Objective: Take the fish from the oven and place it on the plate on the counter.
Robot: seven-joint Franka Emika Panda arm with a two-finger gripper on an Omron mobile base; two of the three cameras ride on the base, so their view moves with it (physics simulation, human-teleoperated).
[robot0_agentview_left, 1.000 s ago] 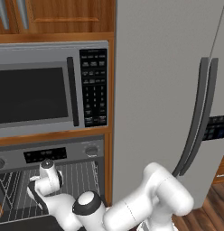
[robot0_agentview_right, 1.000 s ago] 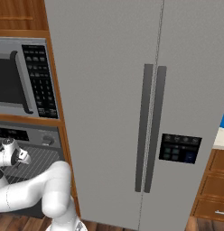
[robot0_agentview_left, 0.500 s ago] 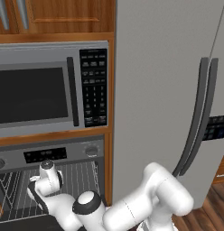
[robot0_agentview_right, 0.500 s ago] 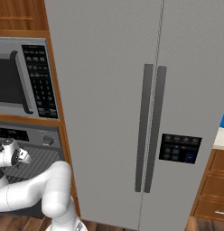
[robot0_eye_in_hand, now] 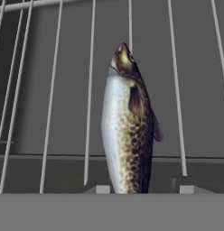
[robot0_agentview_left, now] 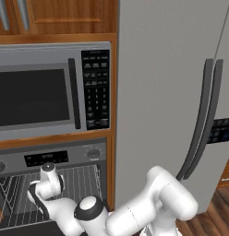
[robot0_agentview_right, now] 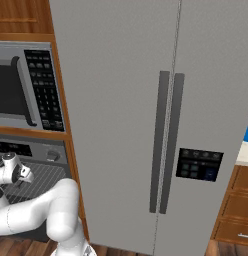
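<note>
Inside the oven (robot0_agentview_left: 51,156), on the wire rack (robot0_eye_in_hand: 55,90), I can see the fish (robot0_eye_in_hand: 127,126) lying lengthwise along the bars, its head pointing away from my hand camera and its tail end running down between the two finger tips. The gripper (robot0_eye_in_hand: 141,188) straddles that tail end, one tip on each side, but I cannot tell whether the pads are pressing on the body or standing just off it. From the left base view the wrist sits low in front of the open oven cavity, under the microwave (robot0_agentview_left: 42,92), with the fridge (robot0_agentview_left: 171,92) just to the right.

My worry is the grip point. The tips sit near the narrow tail, not the thick middle, so the fish could pivot or slide out once I lift. It also lies along the bars, so a tilted lift might snag it on a wire. Pulling back carelessly could knock the wrist against the oven frame.
</note>
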